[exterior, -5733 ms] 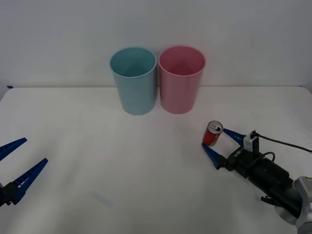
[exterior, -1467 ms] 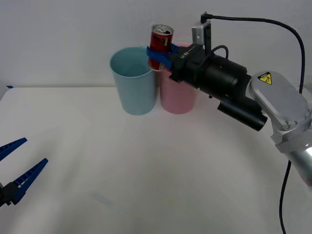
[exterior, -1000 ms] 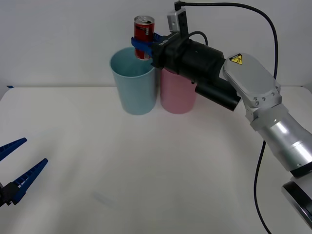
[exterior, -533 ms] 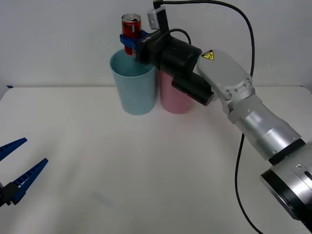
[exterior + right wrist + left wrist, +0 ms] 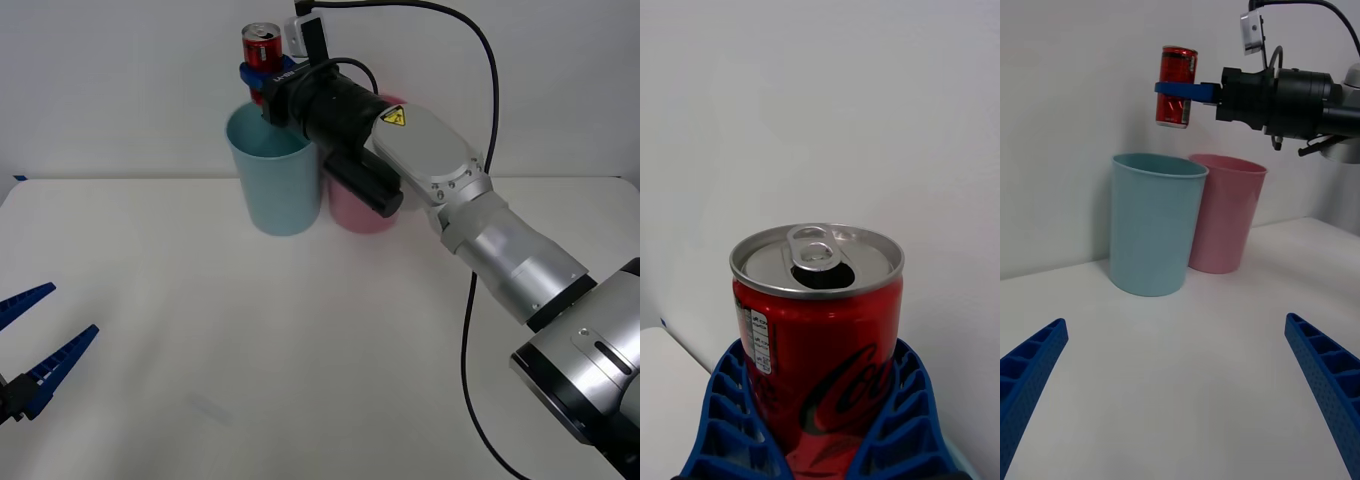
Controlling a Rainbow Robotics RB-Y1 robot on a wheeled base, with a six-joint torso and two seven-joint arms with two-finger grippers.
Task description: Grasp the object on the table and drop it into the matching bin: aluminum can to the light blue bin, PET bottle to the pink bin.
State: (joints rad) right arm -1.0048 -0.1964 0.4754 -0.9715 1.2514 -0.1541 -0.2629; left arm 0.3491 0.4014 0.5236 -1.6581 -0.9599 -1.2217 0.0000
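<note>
You are at the delivery step: the right gripper (image 5: 262, 72) is clamped on the aluminum can (image 5: 261, 46), fingers (image 5: 899, 424) pressing its lower body from both sides, and holds it upright in the air above the light blue bin (image 5: 275, 170). From the front, the can sits over the bin's far rim; from the left wrist view it hangs clear above the mouth, toward the side of the bin that faces the pink bin (image 5: 1225, 210), with open air between can base and rim. The pink bin stands just beside the light blue bin, on the counter (image 5: 300, 340). The left gripper (image 5: 35, 345) is held above the counter's left side, well apart from the light blue bin, fingers spread and empty. In my judgement the next move calls for confirming that the can is centred over the light blue bin's opening, then parting the fingers so it falls inside. A release too near the rim risks the can glancing off, or tipping toward the neighbouring bin.
</note>
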